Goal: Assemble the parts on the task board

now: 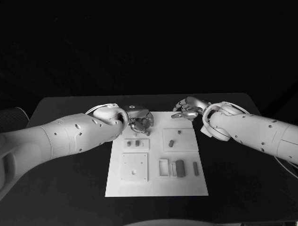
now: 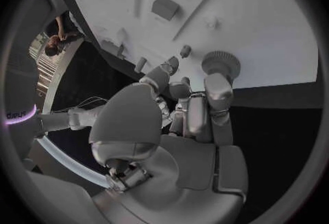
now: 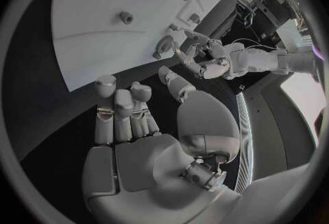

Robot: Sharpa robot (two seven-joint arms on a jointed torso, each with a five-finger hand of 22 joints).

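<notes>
1. My left hand [image 1: 139, 120] hovers at the far left corner of the task board [image 1: 157, 186]; its fingers [image 2: 218, 90] are by a round ridged part [image 2: 221, 62].
2. My right hand [image 1: 187, 109] hangs over the board's far right edge, fingers [image 3: 123, 104] loosely curled, holding nothing.
3. More parts [image 1: 180, 168] lie on the board, on the black table [image 1: 67, 197].

The task board [image 1: 156, 181] lies mid-counter [image 1: 67, 188]; both hands sit at its far edge, the left hand [image 1: 139, 120] seemingly over a round part [image 2: 221, 62].
</notes>
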